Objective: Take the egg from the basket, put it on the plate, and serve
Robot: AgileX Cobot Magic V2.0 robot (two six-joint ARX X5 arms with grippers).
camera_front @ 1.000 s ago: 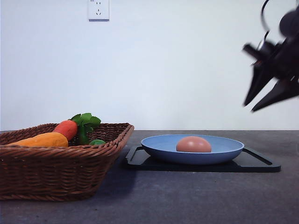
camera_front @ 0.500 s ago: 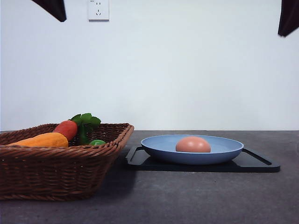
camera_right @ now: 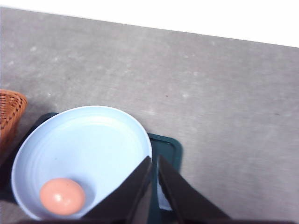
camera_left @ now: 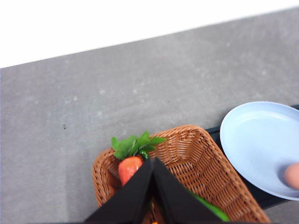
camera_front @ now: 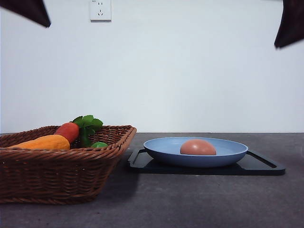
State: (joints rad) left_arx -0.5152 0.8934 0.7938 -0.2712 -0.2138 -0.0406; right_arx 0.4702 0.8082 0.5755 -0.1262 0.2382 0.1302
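The egg (camera_front: 198, 147) lies in the plate (camera_front: 228, 153) on a tray (camera_front: 263, 167), right of the basket (camera_front: 57, 173).

closed left end effector (camera_left: 153, 164) above basket (camera_left: 196, 154)

- Ahead of me stands a plain white wall (camera_front: 190, 71), evenly lit.
- A white socket (camera_front: 100, 9) sits high on it.
- Below me spreads a grey, faintly speckled table (camera_front: 199, 202).
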